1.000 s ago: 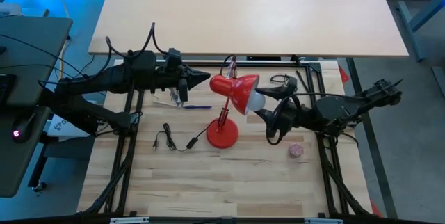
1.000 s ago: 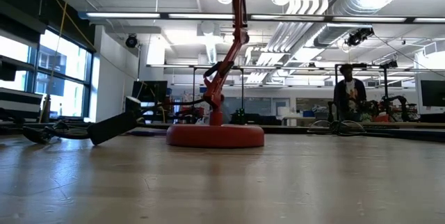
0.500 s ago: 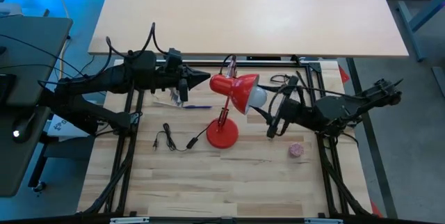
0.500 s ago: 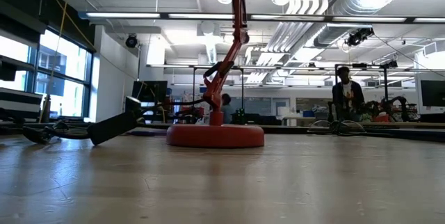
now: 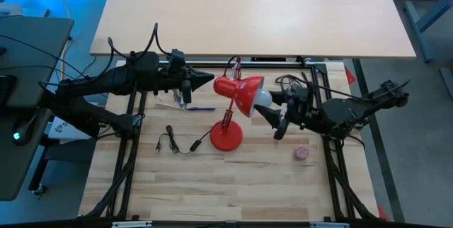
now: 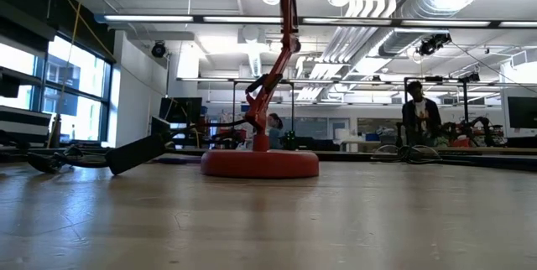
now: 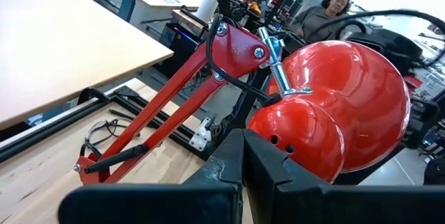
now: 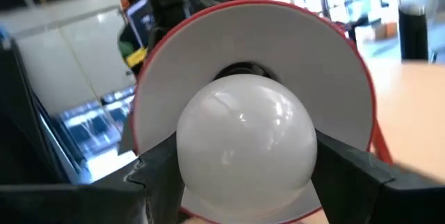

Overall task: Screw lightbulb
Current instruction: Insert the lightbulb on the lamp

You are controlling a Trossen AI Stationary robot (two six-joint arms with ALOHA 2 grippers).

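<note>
Lightbulb [image 8: 247, 138] sits in mouth of red lamp shade [image 5: 243, 93], base end into the socket, glass end facing out toward approx 4 o'clock in high view. Right gripper [image 5: 274, 112] is right there, fingers narrowed onto the glass either side, in line w/ bulb's long axis. Left gripper [image 5: 206, 82] at shade's 9 o'clock, against the lamp head; can't tell its fingers.

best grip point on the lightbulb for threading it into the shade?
Grip the lightbulb on its round glass globe, across the widest part, coming straight in along the axis of the red lamp shade from its open mouth. The base sits hidden in the socket, so only the globe is free. The right gripper already flanks it that way; the left gripper steadies the shade's back.
</note>
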